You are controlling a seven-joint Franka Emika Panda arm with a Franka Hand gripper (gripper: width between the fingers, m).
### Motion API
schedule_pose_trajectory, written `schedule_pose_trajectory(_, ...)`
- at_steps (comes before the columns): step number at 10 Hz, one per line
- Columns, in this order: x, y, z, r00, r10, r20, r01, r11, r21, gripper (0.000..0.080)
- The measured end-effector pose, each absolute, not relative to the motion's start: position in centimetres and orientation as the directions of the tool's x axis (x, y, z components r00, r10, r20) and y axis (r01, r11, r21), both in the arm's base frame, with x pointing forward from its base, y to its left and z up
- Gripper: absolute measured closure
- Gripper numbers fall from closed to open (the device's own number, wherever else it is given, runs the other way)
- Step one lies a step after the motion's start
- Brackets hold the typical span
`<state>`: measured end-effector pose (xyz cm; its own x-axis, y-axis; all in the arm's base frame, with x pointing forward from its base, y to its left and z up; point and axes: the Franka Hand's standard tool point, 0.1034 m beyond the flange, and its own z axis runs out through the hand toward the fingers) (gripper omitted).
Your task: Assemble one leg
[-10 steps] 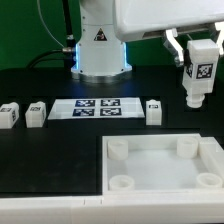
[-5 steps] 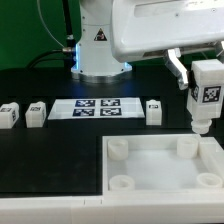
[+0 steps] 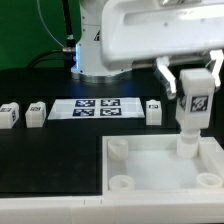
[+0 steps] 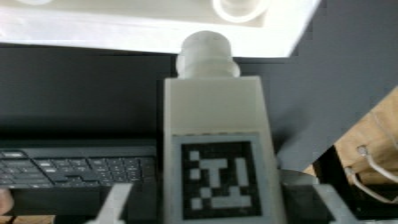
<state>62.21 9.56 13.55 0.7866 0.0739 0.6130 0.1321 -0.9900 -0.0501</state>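
Observation:
My gripper [image 3: 193, 80] is shut on the leg [image 3: 191, 108], a white block with a black-and-white tag, held upright. Its lower end is in the air by the edge of the large white tray-like piece [image 3: 150, 180], short of the far right round socket. In the wrist view the leg [image 4: 217, 130] fills the middle, its tag [image 4: 221, 178] between my fingers, its rounded tip over the tray's white surface [image 4: 107, 25].
Three more small tagged blocks stand on the black table: two at the exterior view's left [image 3: 10, 114] [image 3: 36, 112] and one near the middle [image 3: 154, 110]. The marker board [image 3: 95, 107] lies between them. The robot base [image 3: 95, 50] stands behind.
My gripper has moved down and toward the exterior view's left with the leg, bringing its lower end from above the table toward the tray's far right socket.

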Motion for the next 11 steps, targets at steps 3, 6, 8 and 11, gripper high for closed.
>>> schedule_pose_trajectory(3,63.4,11.2,12.0,0.779,0.085,0.622,0.153,-0.987,-0.056,0.0506)
schedule_pose_trajectory(6,63.1,11.9,11.2,0.788,0.089,0.609,0.161,-0.985,-0.064,0.0506)
schedule_pose_trajectory(8,63.1,11.8,11.1,0.789,0.089,0.608,0.161,-0.985,-0.064,0.0506)
schedule_pose_trajectory(11,62.6,11.2,9.1,0.805,0.085,0.588,0.152,-0.986,-0.065,0.0506)
